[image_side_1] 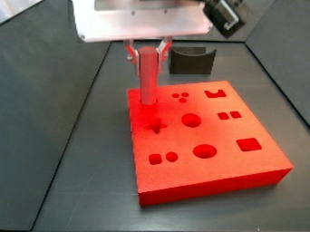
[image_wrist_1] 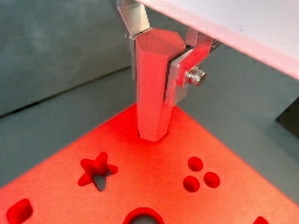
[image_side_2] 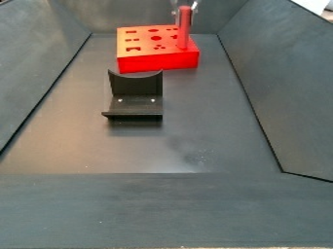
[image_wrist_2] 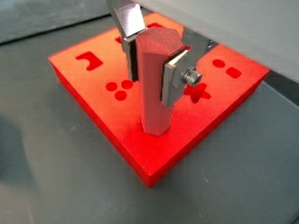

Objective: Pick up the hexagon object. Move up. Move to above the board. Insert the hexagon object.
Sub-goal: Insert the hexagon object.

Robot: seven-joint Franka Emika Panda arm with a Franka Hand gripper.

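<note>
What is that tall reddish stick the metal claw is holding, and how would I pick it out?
Find the board, the big bright red slab on the dark floor. At one corner of it the gripper clamps the hexagon object, a slender salmon-red rod, upright with its lower end at the board's top. It is the only tall thing there; the dark fixture sits low on the floor, apart.

Pincer gripping upright hexagon object, its foot on the board
</note>
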